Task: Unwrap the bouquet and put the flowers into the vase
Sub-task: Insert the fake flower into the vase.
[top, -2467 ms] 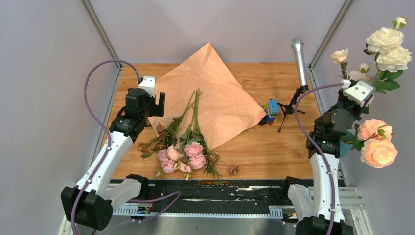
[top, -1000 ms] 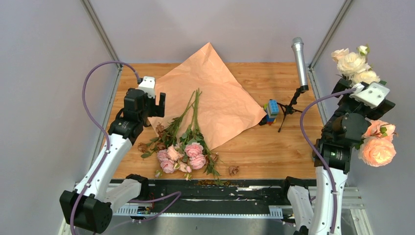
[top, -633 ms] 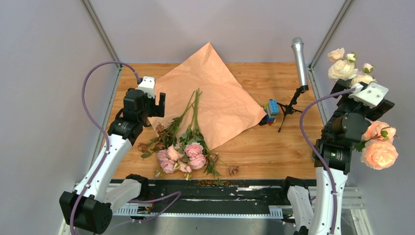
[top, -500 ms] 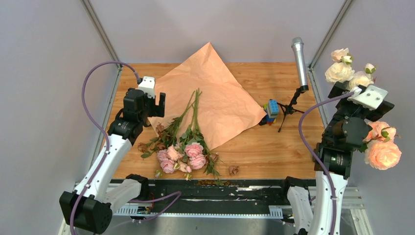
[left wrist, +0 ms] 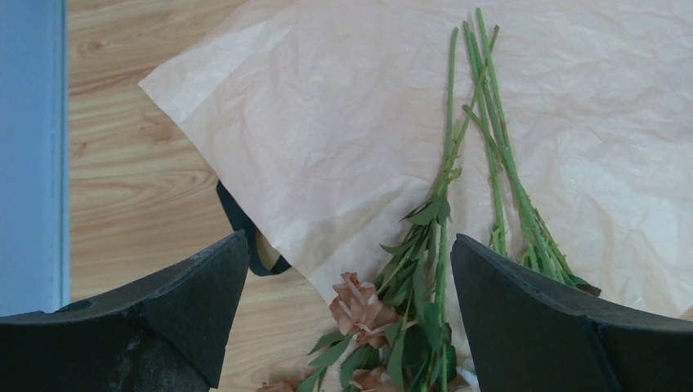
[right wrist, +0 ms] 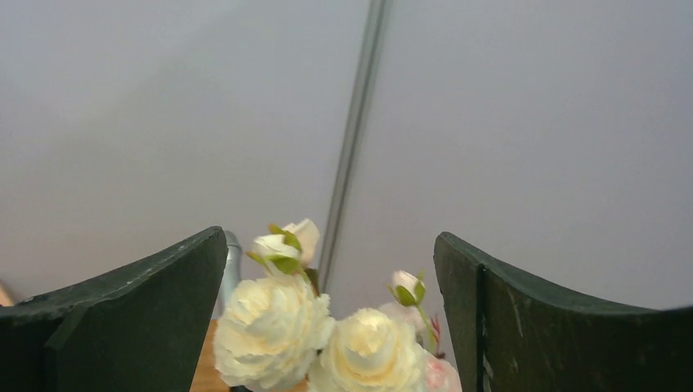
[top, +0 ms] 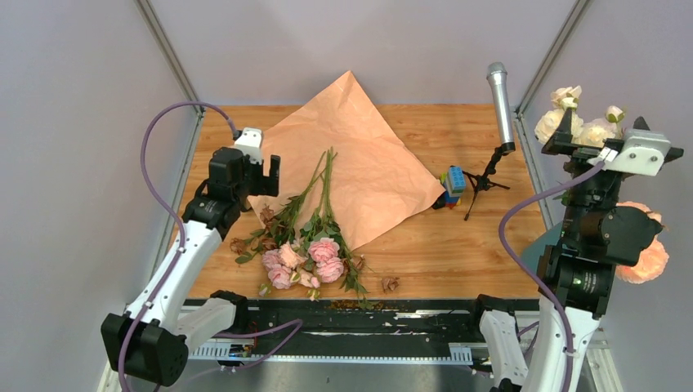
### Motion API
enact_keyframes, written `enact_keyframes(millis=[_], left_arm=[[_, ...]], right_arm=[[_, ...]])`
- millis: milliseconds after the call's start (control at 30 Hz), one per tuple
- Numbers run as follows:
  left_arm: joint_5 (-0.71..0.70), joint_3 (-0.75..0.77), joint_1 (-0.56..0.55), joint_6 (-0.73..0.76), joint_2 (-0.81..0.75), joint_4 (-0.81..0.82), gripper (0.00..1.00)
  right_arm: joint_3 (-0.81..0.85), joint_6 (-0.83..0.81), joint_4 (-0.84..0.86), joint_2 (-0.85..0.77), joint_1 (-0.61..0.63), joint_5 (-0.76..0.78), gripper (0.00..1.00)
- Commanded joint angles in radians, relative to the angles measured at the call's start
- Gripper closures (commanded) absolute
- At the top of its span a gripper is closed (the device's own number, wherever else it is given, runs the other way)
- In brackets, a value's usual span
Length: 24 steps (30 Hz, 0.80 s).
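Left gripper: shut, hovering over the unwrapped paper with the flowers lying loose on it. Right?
Not quite. The left gripper is open, its jaws wide apart with nothing between them, as the left wrist view shows. The rest holds: it hovers over the unwrapped paper, and the flowers lie loose on it.

You are in a robot test booth, a lab set-up and not a home. The wooden table is boxed in on its left, far and right sides by plain grey panels on bare metal posts. At its near edge, 2 arms, the left arm and the right arm, trail purple cables from a metal rail.
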Motion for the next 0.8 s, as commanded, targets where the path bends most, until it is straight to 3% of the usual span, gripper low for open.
enact_keyframes(millis=[0,167,300,433,533,767], left_arm=[[0.086,0.043,0.004,-0.054,0.034,0.008,0.0],[0.173,0.056,0.0,-0.13,0.078,-0.018,0.0],[0.2,0.034,-0.016,-0.181,0.127,-0.011,0.0],[0.223,0.013,-0.023,-0.232,0.2,-0.002,0.0],[0.217,-0.007,-0.036,-0.262,0.25,0.035,0.0],[0.165,0.016,-0.087,-0.235,0.368,0.084,0.06]], right_arm=[[0.102,0.023,-0.085,0.077,0.001,-0.313,0.01],[0.207,0.047,-0.153,0.191,0.003,-0.59,0.05],[0.309,0.071,-0.222,0.305,0.046,-0.66,0.05],[0.438,-0.02,-0.37,0.431,0.266,-0.539,0.05],[0.433,-0.05,-0.375,0.488,0.412,-0.451,0.04],[0.347,0.025,-0.308,0.613,0.551,-0.39,0.07]])
